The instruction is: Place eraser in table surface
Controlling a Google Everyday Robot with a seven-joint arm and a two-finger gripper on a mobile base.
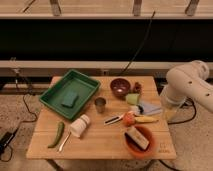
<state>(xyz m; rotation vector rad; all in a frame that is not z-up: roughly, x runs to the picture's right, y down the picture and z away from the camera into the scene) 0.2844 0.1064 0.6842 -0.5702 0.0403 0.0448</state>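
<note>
Cream-topped eraser [136,138]: lies slantwise inside the orange bowl, resting on the bowl's floor and not on the wood, so by my reading the placing is not yet done.
Orange bowl [149,134]: stands at the near right corner of the desk. Its raised rim keeps the eraser from sliding out, so a lift from above looks necessary.
Desk [100,144]: light wood, with a bare stretch along the near edge between the bowl and the white cup. That seems the handiest spot to set the eraser down.
Hand [168,106]: at the desk's right edge, beneath the thick white arm [192,82], off to the far right of the bowl. I cannot tell whether it is open or closed. It has no hold of the eraser, which sits in the bowl.
Clutter behind the bowl: a small orange ball [129,120] and a yellow piece [145,119] sit just beyond the rim and crowd that side.
White cup [80,125]: lies on its side left of centre.
Metal cup [100,104]: upright in the middle.
Green tray [54,98]: at the far left, holding a teal sponge [70,99]; it is well apart from the bowl and is no part of this job.
</note>
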